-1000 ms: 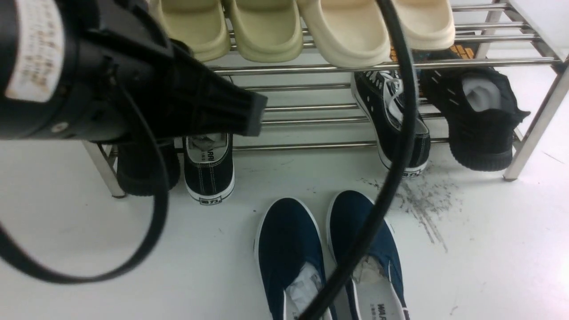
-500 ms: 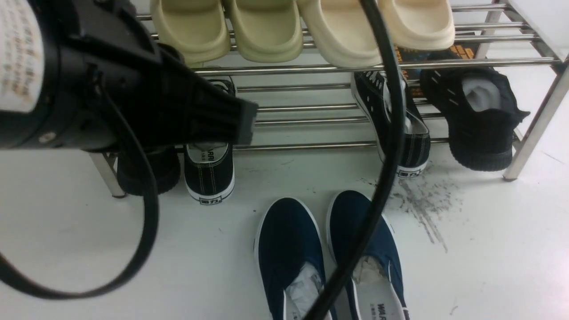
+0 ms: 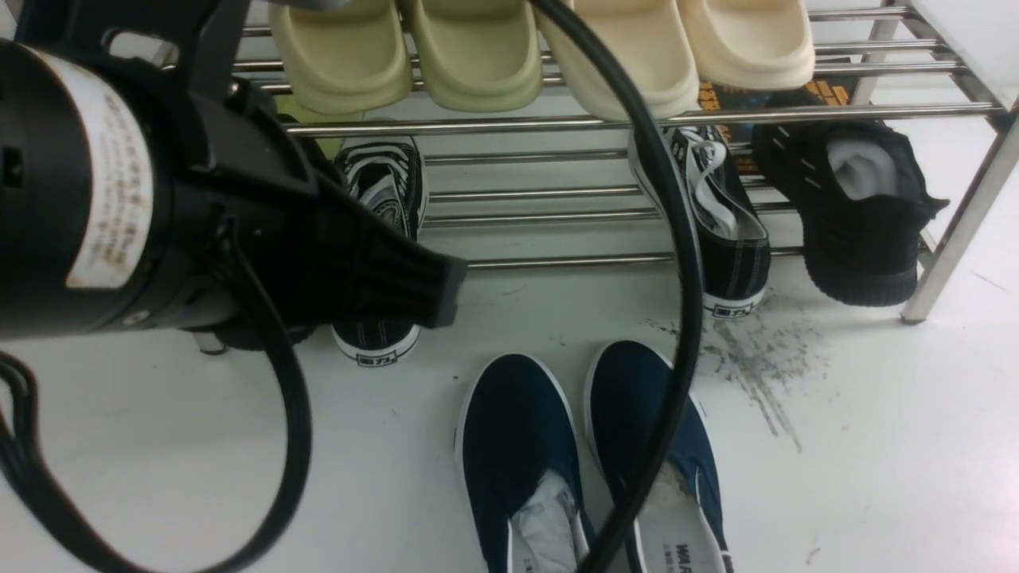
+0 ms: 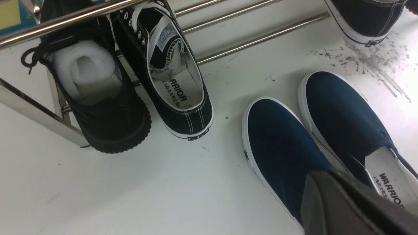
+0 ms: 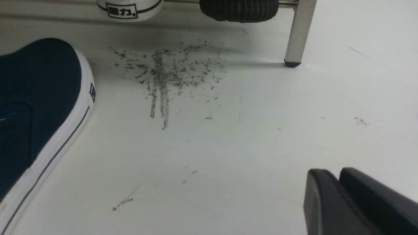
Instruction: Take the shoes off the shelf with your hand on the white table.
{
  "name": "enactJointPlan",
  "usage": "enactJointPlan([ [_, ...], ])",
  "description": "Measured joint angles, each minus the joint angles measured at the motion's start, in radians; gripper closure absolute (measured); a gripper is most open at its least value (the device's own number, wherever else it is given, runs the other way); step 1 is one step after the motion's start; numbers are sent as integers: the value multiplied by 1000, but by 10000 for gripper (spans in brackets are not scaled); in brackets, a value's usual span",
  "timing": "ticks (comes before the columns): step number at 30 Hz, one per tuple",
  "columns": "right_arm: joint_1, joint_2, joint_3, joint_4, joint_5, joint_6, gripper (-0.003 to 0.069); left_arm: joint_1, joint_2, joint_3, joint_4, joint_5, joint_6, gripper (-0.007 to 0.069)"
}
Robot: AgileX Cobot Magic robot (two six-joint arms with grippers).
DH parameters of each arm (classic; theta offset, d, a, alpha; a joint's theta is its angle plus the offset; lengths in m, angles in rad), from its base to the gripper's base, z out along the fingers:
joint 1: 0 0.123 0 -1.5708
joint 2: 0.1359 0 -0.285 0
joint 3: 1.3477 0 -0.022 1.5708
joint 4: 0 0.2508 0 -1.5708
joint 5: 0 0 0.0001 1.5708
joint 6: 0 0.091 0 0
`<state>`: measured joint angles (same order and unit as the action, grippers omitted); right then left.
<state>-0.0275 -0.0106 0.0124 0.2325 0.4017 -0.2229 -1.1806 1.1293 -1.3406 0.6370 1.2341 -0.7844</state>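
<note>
Front view, 6 o'clock, nearest: pair of navy-blue canvas slip-on shoes [image 3: 557,446] with white rubber soles, flat on the matte white table [image 3: 876,493]. They lie side by side, toes to 12 o'clock, clear of the rack, with crumpled paper in the mouths. The right one's white insole reads "WARRIOR". A thick black cable [image 3: 686,239] loops across the right shoe in the front view, hanging above it. Right gripper [image 5: 339,178]: only a corner of its black fingers shows in its wrist view, one finger overlapping the other. Cannot tell if a slit is left between them. It holds nothing and sits low over bare table by the dark grey scuff streaks [image 3: 756,366], which lie at 4 o'clock of the front view. At 9 o'clock the bulky black left gripper [image 3: 450,290] is up in the air, jaws pressed together and empty, tip pointing to 3 o'clock. It is apart from the navy pair. Behind it, a black lace-up canvas sneaker with white stitching [image 3: 380,207] leans heel-down on the lower tier. Its mate [image 3: 720,231] is at 2 o'clock. A black ribbed-sole shoe stuffed with white foam [image 3: 860,215] sits at 3 o'clock, and another [image 4: 98,107] is beside the left sneaker. Farthest, at 12 o'clock: the two-tier shelf of shiny steel rods [image 3: 573,259], with four cream foam slides [image 3: 478,56] on the top tier.
</note>
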Motion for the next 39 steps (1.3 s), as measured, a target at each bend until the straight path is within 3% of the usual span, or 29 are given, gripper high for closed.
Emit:
enactJointPlan([
  [16, 0, 0, 0, -1, 1, 0, 546, 0, 0, 0, 2, 0, 0, 606],
  [24, 5, 0, 0, -144, 2, 0, 537, 0, 0, 0, 5, 0, -1, 606],
  [30, 107, 0, 0, -158, 1, 0, 529, 0, -1, 0, -1, 0, -57, 606],
  [39, 110, 0, 0, -159, 1, 0, 519, 0, -22, 0, -16, 0, -76, 603],
])
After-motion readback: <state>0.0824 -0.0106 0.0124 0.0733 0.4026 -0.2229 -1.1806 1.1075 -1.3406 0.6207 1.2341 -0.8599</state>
